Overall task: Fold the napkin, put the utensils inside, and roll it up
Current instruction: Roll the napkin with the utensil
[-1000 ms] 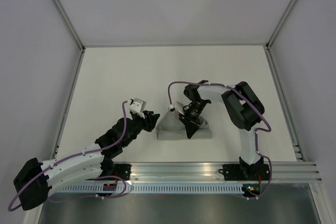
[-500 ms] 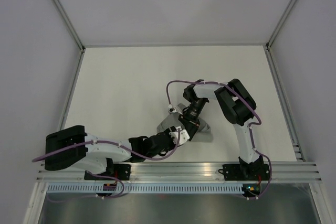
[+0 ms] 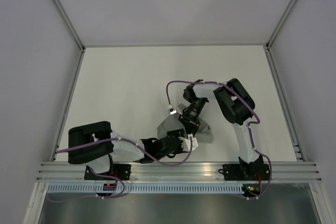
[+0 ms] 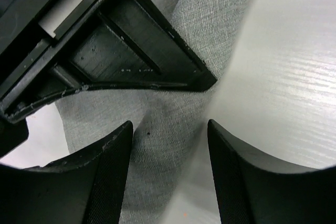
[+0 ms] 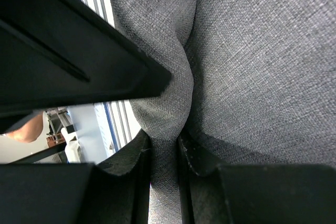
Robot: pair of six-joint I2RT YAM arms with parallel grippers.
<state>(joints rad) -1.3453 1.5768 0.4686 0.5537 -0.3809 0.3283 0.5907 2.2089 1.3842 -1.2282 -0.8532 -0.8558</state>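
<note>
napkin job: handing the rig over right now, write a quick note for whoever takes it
Right gripper: shut, pinching a raised fold of the napkin.
Left gripper: open and holding nothing, jaws apart low over the cloth's near edge, close to the right gripper.
Napkin: bunched on the near middle of the table, under both grippers. It is not flat and not rolled.
Utensils: not visible in any view, so I cannot tell whether they are inside the cloth.
Done: the napkin looks at least partly folded.
Left: find the utensils, check they are inside, then roll it up.
</note>
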